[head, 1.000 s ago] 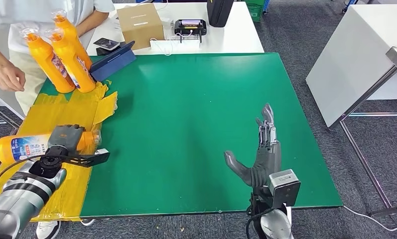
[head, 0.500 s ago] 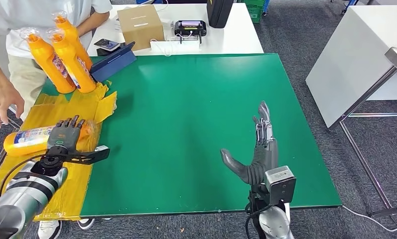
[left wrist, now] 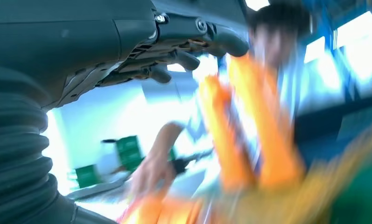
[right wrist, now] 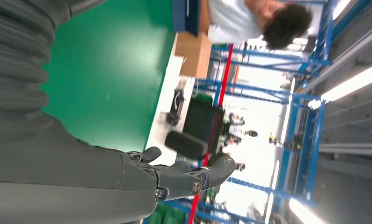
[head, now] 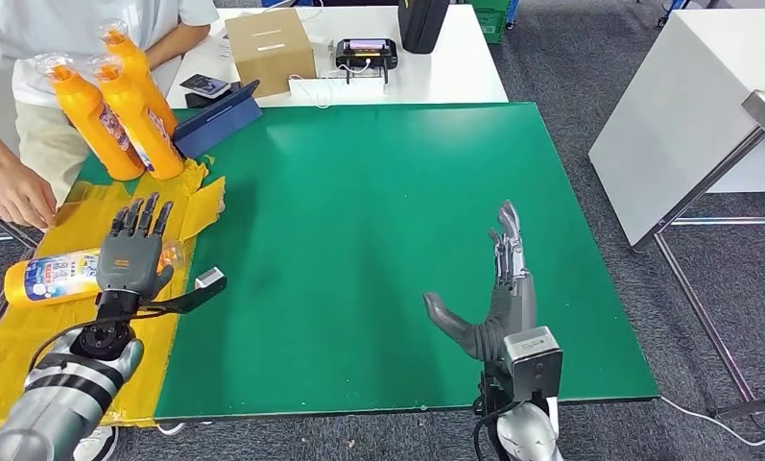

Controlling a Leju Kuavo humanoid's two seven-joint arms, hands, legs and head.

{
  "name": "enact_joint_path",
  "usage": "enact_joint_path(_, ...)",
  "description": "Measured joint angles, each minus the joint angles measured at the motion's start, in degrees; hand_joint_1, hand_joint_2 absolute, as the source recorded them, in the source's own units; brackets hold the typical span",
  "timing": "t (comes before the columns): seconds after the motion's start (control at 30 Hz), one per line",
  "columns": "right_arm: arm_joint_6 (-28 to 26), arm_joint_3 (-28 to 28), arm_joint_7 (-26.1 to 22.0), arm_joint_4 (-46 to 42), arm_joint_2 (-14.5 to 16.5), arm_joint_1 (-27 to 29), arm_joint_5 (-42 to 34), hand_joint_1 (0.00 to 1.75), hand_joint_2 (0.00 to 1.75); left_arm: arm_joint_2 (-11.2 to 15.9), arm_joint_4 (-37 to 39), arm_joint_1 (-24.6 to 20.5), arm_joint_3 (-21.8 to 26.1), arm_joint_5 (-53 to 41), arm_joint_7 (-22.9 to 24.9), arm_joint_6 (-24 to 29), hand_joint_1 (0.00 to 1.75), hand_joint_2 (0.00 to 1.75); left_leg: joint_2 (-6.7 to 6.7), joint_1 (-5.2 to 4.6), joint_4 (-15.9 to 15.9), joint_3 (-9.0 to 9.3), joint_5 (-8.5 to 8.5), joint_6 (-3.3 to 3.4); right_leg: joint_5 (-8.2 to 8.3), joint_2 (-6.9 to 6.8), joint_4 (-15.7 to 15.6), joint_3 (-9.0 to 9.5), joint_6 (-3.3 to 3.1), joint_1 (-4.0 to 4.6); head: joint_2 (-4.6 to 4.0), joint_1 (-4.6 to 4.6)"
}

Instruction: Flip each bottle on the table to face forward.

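Left hand (head: 133,252): dark fingers (head: 140,217) straight and spread, pointing away from the robot, palm down above the neck end of the lying orange plastic bottle with a blue-and-white label (head: 52,275). Holds nothing; whether the palm touches the bottle cannot be told. Left wrist view is motion-blurred; fingers (left wrist: 184,58) read as extended.

Right hand (head: 498,298): fingers straight, thumb out to the side, open and holding nothing, hovering over the green table mat (head: 378,192) near its front edge.

Lying bottle rests on its side on the yellow taped sheet (head: 157,202) at the table's left. Three upright orange bottles (head: 119,106) stand at the sheet's far end, touching each other. A person's hand (head: 18,197) rests at the left table edge, near the lying bottle's base. Brown cardboard box (head: 268,43) on the white table beyond.
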Motion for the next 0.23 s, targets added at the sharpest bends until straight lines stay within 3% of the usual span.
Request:
enact_joint_path(0.07,-1.66,0.03,-0.80,-0.45,-0.33,1.42,0.86,0.00,1.75,-2.83,-12.05,5.22,3.05,4.82,-9.17,1.06,0.00,1.75,-0.06,-0.08,0.00,-0.04,-0.05,0.05,-0.04,-0.03,-0.01,-0.02,0.02,-0.08,0.00,0.01)
enact_joint_path(0.17,-3.24,0.11,-1.37,-1.69,-0.85,3.63,1.89,0.00,1.75,-9.57,-26.50,12.62,7.69,18.86,-27.89,1.34,0.00,1.75,-0.04,-0.21,-0.01,-0.08,-0.25,0.14,-0.09,-0.03,-0.02,0.01,0.02,-0.17,0.00,0.04)
enact_joint_path(0.23,-3.68,0.16,-1.40,-2.35,-1.11,4.72,2.22,0.00,1.75,-12.35,-31.94,16.10,8.65,26.26,-33.05,1.36,0.00,1.75,0.09,-0.26,-0.01,-0.06,-0.37,0.13,-0.09,0.08,-0.03,-0.02,0.02,-0.22,0.00,0.04)
